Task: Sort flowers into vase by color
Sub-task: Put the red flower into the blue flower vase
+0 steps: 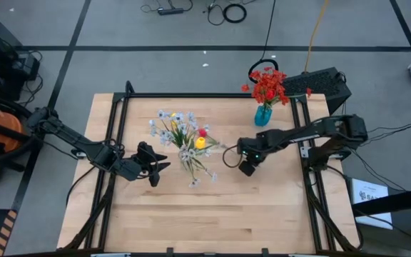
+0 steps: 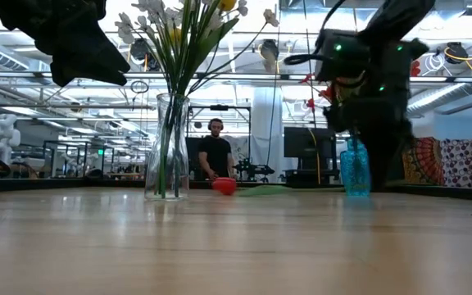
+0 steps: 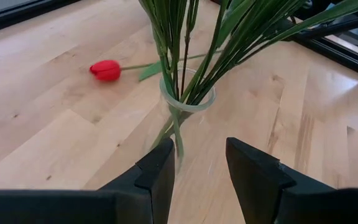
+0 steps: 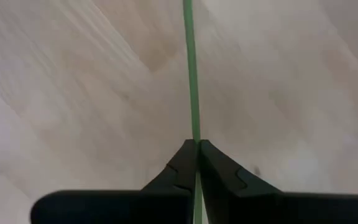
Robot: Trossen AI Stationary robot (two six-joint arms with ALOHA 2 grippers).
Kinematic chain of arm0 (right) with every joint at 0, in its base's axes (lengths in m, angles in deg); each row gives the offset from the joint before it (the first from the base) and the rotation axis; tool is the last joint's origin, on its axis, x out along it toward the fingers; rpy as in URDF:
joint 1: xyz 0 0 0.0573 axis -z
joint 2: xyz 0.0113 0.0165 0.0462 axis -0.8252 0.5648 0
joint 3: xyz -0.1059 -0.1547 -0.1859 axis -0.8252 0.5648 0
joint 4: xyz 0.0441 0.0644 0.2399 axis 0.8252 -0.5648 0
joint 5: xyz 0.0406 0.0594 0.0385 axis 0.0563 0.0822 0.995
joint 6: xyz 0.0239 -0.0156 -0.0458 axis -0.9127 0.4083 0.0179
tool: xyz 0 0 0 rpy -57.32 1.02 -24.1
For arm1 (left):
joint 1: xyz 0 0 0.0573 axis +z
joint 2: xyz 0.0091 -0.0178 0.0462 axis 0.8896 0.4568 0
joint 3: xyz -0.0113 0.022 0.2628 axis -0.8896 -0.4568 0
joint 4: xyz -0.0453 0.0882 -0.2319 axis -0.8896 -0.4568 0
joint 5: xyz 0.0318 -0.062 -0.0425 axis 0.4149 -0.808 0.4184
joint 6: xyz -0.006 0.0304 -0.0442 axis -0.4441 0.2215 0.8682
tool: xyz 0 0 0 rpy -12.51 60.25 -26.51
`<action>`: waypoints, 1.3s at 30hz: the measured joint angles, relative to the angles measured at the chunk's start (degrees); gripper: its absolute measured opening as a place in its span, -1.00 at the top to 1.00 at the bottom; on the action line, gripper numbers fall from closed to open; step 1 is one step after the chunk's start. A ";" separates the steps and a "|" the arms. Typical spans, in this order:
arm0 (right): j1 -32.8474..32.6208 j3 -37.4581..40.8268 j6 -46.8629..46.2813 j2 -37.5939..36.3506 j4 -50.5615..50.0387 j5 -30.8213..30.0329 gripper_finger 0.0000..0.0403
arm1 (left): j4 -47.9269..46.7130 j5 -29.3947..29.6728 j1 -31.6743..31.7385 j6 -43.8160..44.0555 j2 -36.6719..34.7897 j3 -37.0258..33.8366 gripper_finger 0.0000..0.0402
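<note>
Right gripper (image 4: 196, 149): fingers clamped on a green stalk (image 4: 190, 74), held above the table (image 4: 73, 93).
Left gripper (image 3: 197, 171): fingers apart, clear vase (image 3: 185, 102) just ahead.
Red tulip (image 3: 106, 70): laid beyond that vase.
Teal vase (image 1: 262, 115): behind right gripper, red flowers (image 1: 268, 86) held in it.

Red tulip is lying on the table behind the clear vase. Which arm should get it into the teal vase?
Right, probably. Its end effector is shut on a green stem, nearer the teal vase. The left end effector is open beside the clear vase.
</note>
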State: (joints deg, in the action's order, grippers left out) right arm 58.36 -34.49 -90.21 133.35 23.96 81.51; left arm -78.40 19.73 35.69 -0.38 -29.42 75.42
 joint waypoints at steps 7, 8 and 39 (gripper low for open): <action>-1.90 -0.01 -8.01 -2.76 -2.96 3.96 0.76 | -0.04 -0.28 0.00 0.04 0.00 0.00 0.25; -2.01 -0.01 -8.71 -2.79 -2.98 4.30 0.72 | -0.02 -0.28 0.00 0.04 0.00 0.00 0.25; 7.17 -0.31 15.40 9.46 25.20 -1.60 0.21 | 0.82 0.57 0.07 -0.04 0.02 0.00 0.25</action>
State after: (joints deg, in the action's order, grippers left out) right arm 65.53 -34.80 -74.81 142.81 49.16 79.91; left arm -77.59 20.29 35.75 -0.43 -29.40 75.42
